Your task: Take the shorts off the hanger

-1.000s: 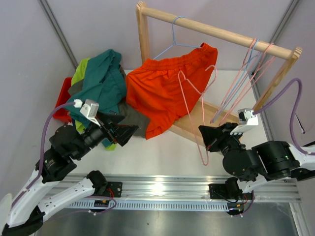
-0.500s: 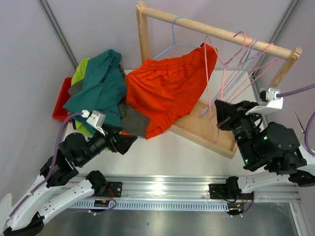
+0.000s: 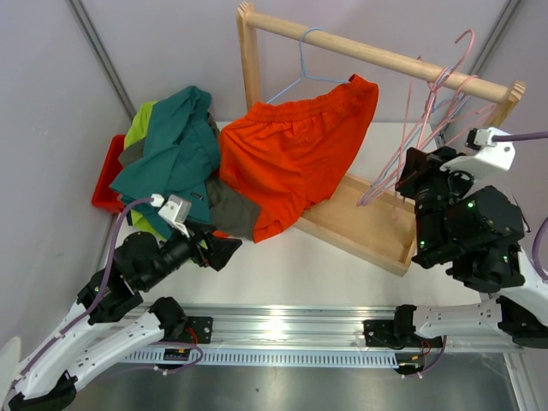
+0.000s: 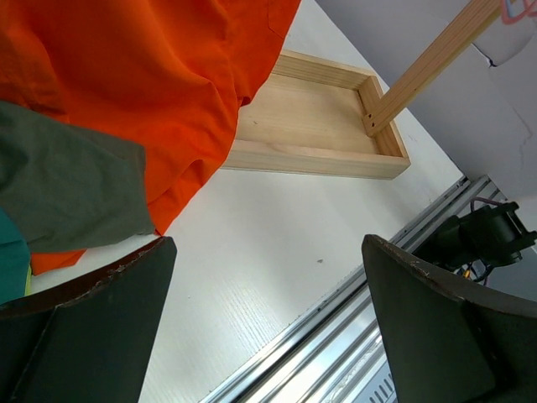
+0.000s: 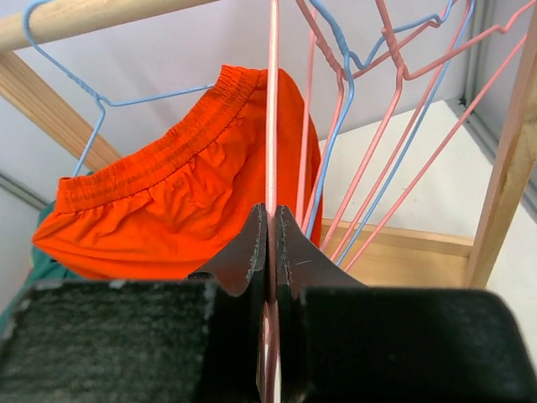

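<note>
Right gripper [image 3: 409, 174], seen from above, is raised beside the right end of the wooden rail [image 3: 377, 56] and pinches the wire of a bare pink hanger [image 3: 428, 111], whose hook [image 3: 467, 38] stands just above the rail near the other empty hangers [image 3: 445, 107]. Well to its left hang the orange shorts [image 3: 287, 163], on a blue hanger [image 3: 304, 64] near the rail's left post; the waistband runs roughly along the rail and the legs sag toward the wooden base tray [image 3: 360, 218]. The left gripper [image 3: 224, 248] hovers low over the white table [image 3: 282, 265], jaws spread, just below the shorts' hem and plainly the nearer arm. The teal [image 3: 175, 141], lime green [image 3: 141, 120] and dark grey [image 3: 231, 210] shorts lie heaped at the left over a red tray [image 3: 107, 175]; no navy pair is visible

From the left wrist, nothing sits between the wide-spread fingers [image 4: 92, 327]; the orange shorts [image 4: 159, 75] lie ahead and to the left, draped over the base tray [image 4: 319, 117], with grey fabric [image 4: 67, 185] overlapping their lower edge

From the right wrist, the fingers [image 5: 252, 252] are pressed together on a single pink wire [image 5: 272, 109] running straight up. The orange shorts [image 5: 176, 201] hang beyond and to the left, elastic waistband uppermost, so my judgement is that the hanger must go onto the rail before this arm can help
</note>
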You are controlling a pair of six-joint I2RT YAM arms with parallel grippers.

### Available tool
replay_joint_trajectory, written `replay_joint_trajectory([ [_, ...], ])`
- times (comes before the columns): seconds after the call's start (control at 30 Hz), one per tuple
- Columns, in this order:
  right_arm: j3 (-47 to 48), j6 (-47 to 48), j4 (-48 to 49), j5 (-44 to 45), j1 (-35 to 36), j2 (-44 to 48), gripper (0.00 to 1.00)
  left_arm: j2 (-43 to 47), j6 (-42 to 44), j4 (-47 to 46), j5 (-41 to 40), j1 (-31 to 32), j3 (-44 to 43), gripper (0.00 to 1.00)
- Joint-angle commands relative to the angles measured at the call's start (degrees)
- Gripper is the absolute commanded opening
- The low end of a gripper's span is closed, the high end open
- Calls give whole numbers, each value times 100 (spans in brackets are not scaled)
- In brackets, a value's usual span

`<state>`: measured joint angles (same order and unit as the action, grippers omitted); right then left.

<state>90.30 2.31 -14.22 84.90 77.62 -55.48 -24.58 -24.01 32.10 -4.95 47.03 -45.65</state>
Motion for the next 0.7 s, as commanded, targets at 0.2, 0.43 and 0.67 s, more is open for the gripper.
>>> replay_joint_trajectory([
  [0.2, 172, -1072, -1090, 123, -160, -279, 0, 41, -95, -204, -23, 17, 109, 99],
  [0.43, 365, -3428, -3411, -1878, -1748, -402, 0, 146, -104, -151, -50, 17, 126, 99],
  [0.67, -48, -3526, -3350, -3137, -2849, -279, 0, 234, -86, -46, -111, 26, 117, 99],
])
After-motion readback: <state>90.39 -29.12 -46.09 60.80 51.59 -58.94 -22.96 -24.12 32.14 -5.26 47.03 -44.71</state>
